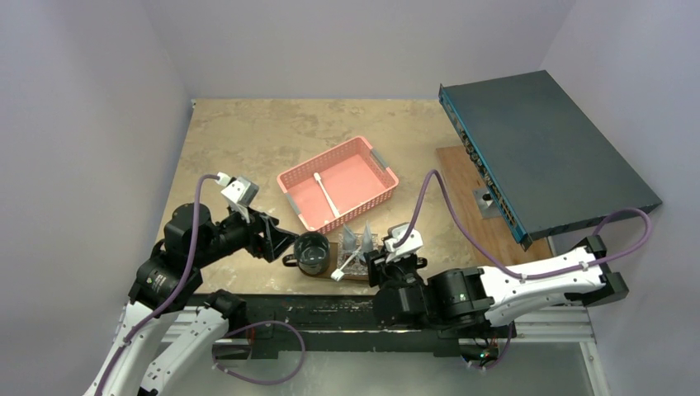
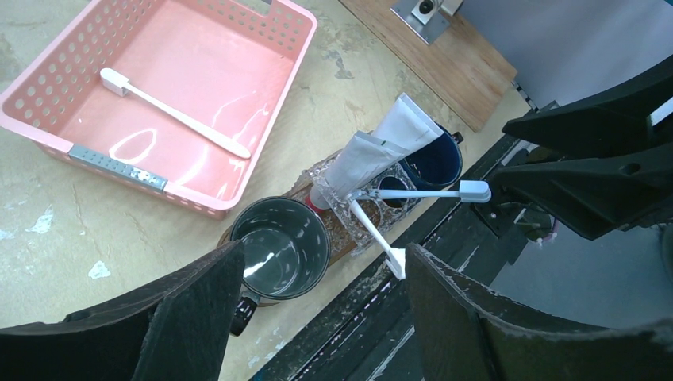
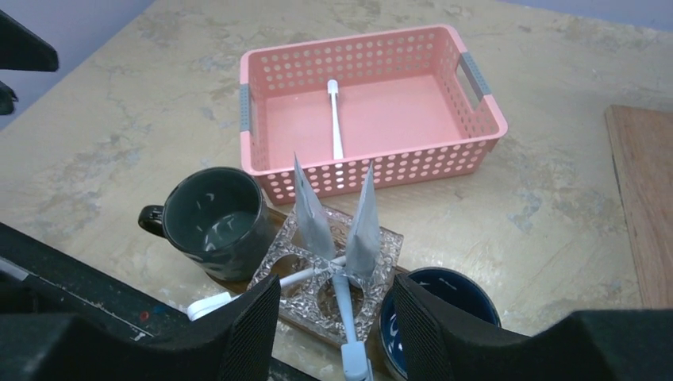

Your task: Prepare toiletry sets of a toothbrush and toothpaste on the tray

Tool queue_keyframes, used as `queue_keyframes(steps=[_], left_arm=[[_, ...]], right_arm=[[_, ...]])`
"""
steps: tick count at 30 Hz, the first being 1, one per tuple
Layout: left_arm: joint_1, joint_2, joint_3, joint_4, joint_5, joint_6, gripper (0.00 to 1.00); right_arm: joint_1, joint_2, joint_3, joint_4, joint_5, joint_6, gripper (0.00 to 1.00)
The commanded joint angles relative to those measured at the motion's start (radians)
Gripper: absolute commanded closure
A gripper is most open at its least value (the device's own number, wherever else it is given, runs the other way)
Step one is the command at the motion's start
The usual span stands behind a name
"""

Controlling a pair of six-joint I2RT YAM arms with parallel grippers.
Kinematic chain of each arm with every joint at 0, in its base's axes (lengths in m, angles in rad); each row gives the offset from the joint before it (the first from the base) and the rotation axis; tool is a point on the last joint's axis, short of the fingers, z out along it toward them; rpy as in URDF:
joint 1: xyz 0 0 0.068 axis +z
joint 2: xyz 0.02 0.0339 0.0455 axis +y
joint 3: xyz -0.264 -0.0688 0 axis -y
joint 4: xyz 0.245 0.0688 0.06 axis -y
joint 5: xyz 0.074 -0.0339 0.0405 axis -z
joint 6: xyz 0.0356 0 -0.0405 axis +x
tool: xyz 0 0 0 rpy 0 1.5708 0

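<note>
though by the tray [image 3: 274, 214] — grey mug [image 3: 213, 222], basket [image 3: 373, 171]

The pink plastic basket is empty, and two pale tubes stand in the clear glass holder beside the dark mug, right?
Not empty: one thin white toothbrush lies in the pink plastic mesh basket, as the right wrist view shows. The two pale squeeze tubes do stand in the clear glass holder beside the dark mug.

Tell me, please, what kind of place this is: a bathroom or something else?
Probably a robot test bench in a lab. A left arm and a right arm are mounted on a metal frame at the table edge, plain walls close it in, and a dark equipment box lies at one side.
</note>
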Motion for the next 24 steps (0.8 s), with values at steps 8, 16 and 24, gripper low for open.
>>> queue_keyframes(steps=[8, 16, 24], left_arm=[[0.001, -0.013, 0.001, 0.019, -0.041, 0.015, 0.18], [0.001, 0.031, 0.057, 0.028, -0.086, -0.004, 0.14], [0.001, 0.112, 0.186, 0.010, -0.196, 0.017, 0.14]], right_arm=[[-0.169, -0.044, 0.121, 0.253, -0.086, -0.430, 0.38], [-0.319, -0.043, 0.217, 0.309, -0.208, -0.609, 0.33], [-0.517, -0.025, 0.303, 0.350, -0.387, -0.725, 0.26]])
